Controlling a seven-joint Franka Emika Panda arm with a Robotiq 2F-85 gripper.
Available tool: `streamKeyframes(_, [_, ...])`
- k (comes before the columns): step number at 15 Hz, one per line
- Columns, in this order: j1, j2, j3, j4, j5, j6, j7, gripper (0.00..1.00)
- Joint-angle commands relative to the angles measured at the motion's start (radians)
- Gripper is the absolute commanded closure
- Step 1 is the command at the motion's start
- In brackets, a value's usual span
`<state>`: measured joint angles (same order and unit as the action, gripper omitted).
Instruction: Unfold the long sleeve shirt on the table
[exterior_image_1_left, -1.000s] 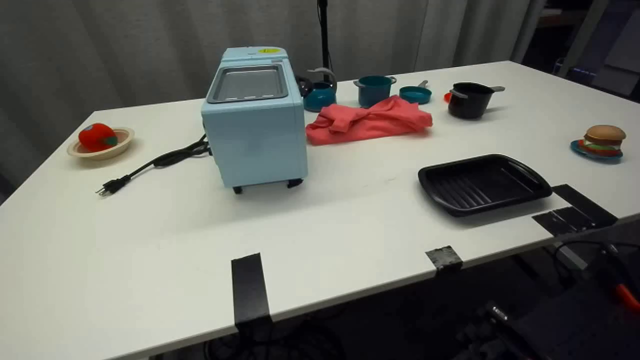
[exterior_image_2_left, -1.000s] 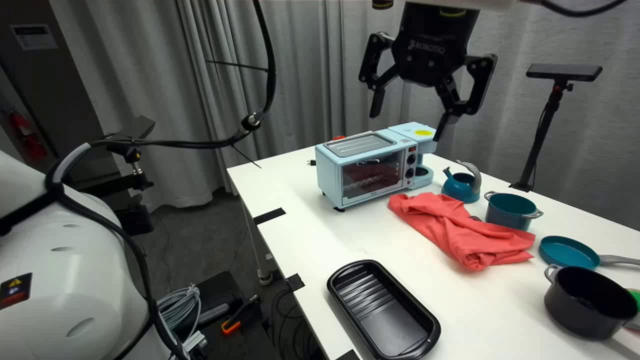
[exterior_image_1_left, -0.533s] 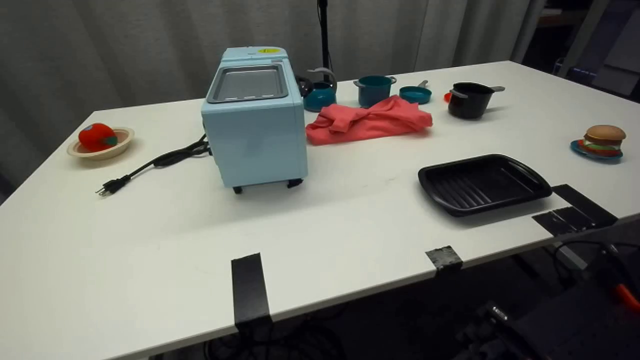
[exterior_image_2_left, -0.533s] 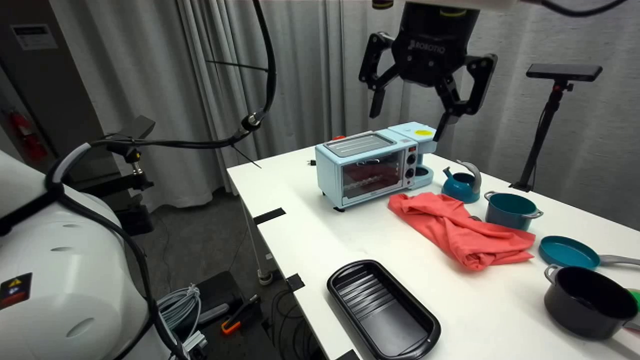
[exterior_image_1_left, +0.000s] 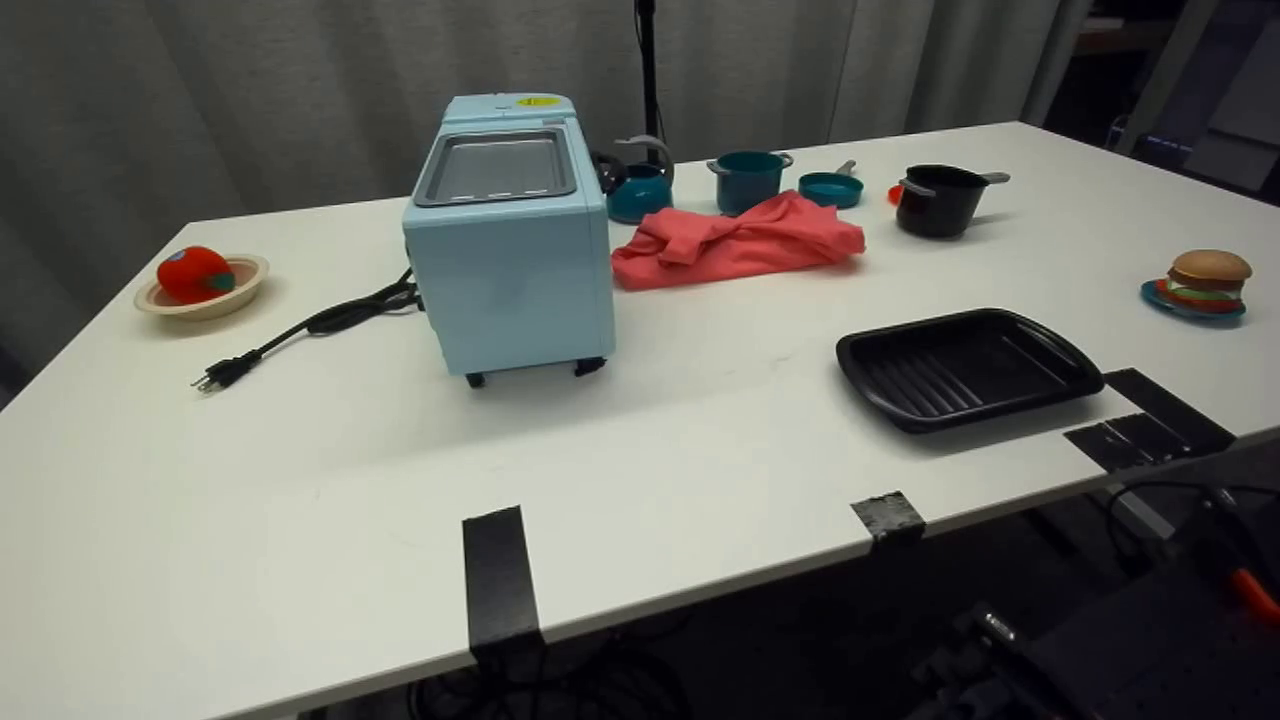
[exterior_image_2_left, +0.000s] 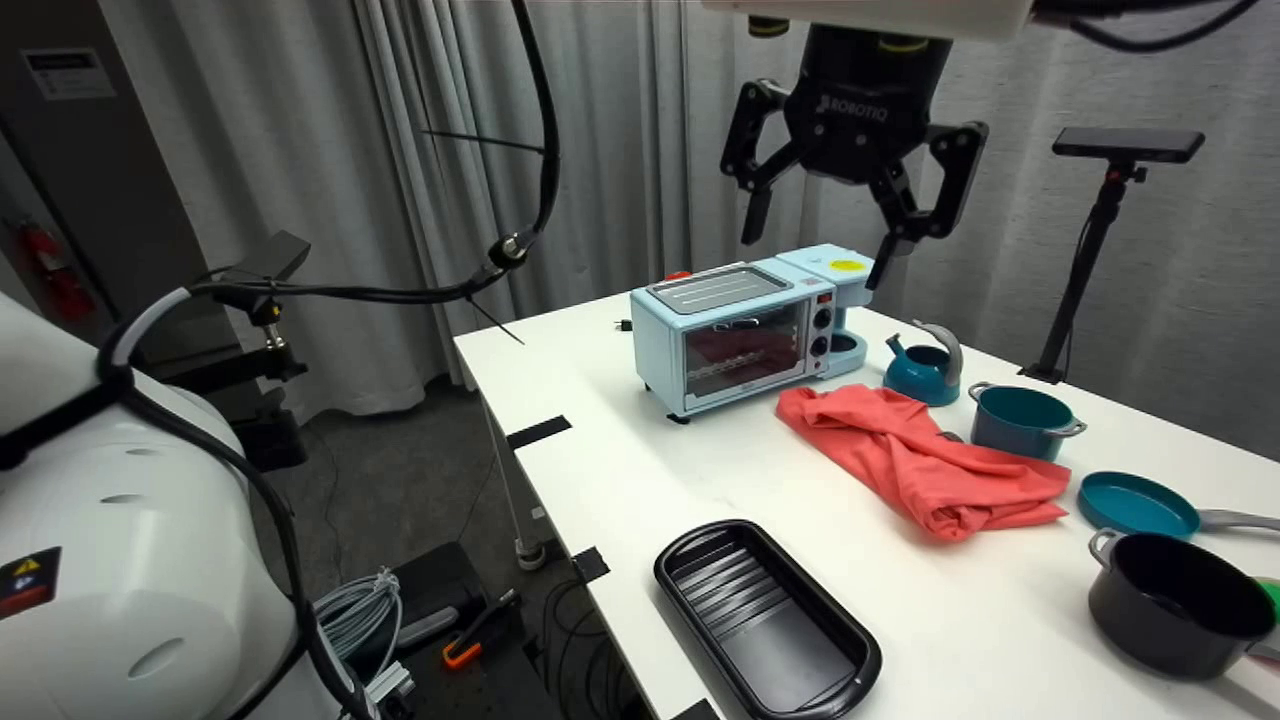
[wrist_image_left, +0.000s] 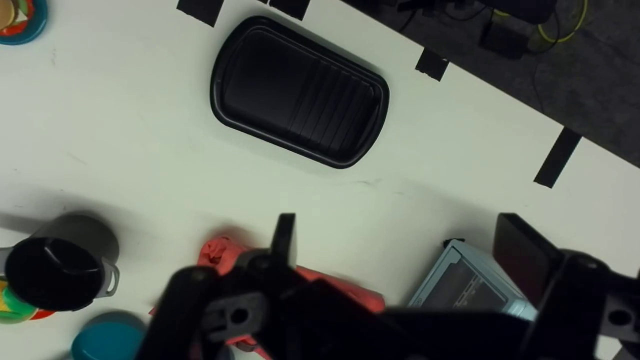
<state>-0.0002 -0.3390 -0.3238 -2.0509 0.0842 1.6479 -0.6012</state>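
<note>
Two fingers (exterior_image_2_left: 757, 215) are standing wide apart on the tool (exterior_image_2_left: 813, 262), and the coral shirt (exterior_image_2_left: 920, 462) is lying bunched on the desk (exterior_image_2_left: 620, 470) below it; I'm advising a shallow pinch, top layer only.

In both exterior views I see a rectangular black ridged baking pan (exterior_image_2_left: 768, 620), a boxy pale-blue toaster oven (exterior_image_1_left: 515, 275) with a grey metal tray (exterior_image_1_left: 503, 166) on top, a rounded teal kettle (exterior_image_2_left: 918, 382) beside it, a deep teal pot (exterior_image_2_left: 1018, 430), a shallow round teal pan (exterior_image_2_left: 1138, 503) and a deep black pot (exterior_image_2_left: 1180, 622) with grey handles. In an exterior view I find a black power cord (exterior_image_1_left: 348, 317) leading from the oven, a rounded red item (exterior_image_1_left: 193, 275) in a shallow beige bowl (exterior_image_1_left: 195, 312), and a hamburger (exterior_image_1_left: 1208, 272) on a blue plate (exterior_image_1_left: 1156, 298).
</note>
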Motion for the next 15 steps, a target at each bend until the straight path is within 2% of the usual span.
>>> streamKeyframes(1, [-0.019,0.087,0.038,0.020,0.020,0.081,-0.012,0.00])
streamKeyframes(10, [-0.025,0.387,0.139,0.076,0.112,0.390,-0.010,0.00])
streamKeyframes(15, [-0.039,0.531,0.219,0.149,0.163,0.479,0.012,0.00])
